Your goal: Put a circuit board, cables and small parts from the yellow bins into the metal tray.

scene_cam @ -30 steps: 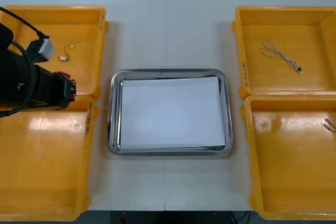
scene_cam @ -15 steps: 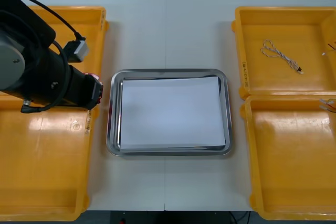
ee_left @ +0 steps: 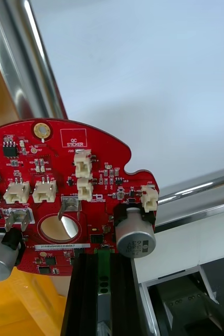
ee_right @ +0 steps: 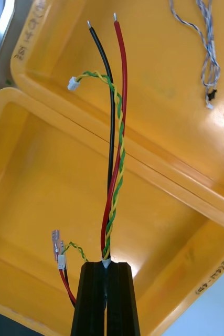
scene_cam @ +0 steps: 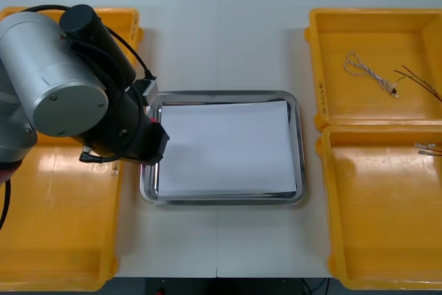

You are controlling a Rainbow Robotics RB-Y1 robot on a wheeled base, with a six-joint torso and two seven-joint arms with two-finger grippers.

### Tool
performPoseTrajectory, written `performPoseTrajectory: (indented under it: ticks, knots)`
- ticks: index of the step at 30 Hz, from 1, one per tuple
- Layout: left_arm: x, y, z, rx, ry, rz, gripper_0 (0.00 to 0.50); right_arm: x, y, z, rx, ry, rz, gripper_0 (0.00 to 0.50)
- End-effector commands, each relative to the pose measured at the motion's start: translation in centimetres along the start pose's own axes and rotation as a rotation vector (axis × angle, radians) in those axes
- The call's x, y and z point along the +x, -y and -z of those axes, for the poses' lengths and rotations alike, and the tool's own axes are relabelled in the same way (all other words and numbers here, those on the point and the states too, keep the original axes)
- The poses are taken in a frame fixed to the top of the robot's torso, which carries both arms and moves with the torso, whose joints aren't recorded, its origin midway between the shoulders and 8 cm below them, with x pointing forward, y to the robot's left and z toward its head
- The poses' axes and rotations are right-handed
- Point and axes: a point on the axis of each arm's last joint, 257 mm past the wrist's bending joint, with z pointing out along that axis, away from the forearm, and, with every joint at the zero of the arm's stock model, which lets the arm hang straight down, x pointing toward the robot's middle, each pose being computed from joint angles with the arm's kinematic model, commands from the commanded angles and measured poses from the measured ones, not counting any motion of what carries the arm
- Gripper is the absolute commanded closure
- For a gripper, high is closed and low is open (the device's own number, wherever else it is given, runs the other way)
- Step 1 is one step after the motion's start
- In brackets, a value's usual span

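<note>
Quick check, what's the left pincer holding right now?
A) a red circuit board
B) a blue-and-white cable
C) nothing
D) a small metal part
A: the left pincer is shut on the red circuit board, above the tray's rim.

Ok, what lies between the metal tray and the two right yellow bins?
Nothing: in the front view, only bare table separates the metal tray from those bins.

The metal tray [scene_cam: 302,157] is gleaming mirror-bright at its rim around a matt white, paper-like lining. The yellow bins [scene_cam: 387,253] beside the tray are shining as smooth glossy plastic. The red circuit board [ee_left: 59,163] is showing a lacquered face; the cables [ee_right: 116,157] are wearing smooth plastic.
</note>
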Motion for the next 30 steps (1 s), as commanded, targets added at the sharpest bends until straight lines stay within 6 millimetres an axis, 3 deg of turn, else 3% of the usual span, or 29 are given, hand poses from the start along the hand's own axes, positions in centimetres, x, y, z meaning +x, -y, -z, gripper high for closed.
performPoseTrajectory:
  ticks: [1,16,30]
  knots:
    - [-0.8,2.2,0.1,-0.004,0.014,-0.064,0.5,-1.9,-0.3,1.5,0.043,-0.004,0.133,0.5]
    - [1.2,3.3,-3.4,-0.069,-0.052,-0.087,0.5,-4.3,-4.5,0.6,0.042,-0.033,0.334,0.5]
    - [0.2,5.7,-6.7,-0.05,-0.021,-0.101,0.5,-5.9,-7.8,-0.7,-0.005,-0.043,0.422,0.5]
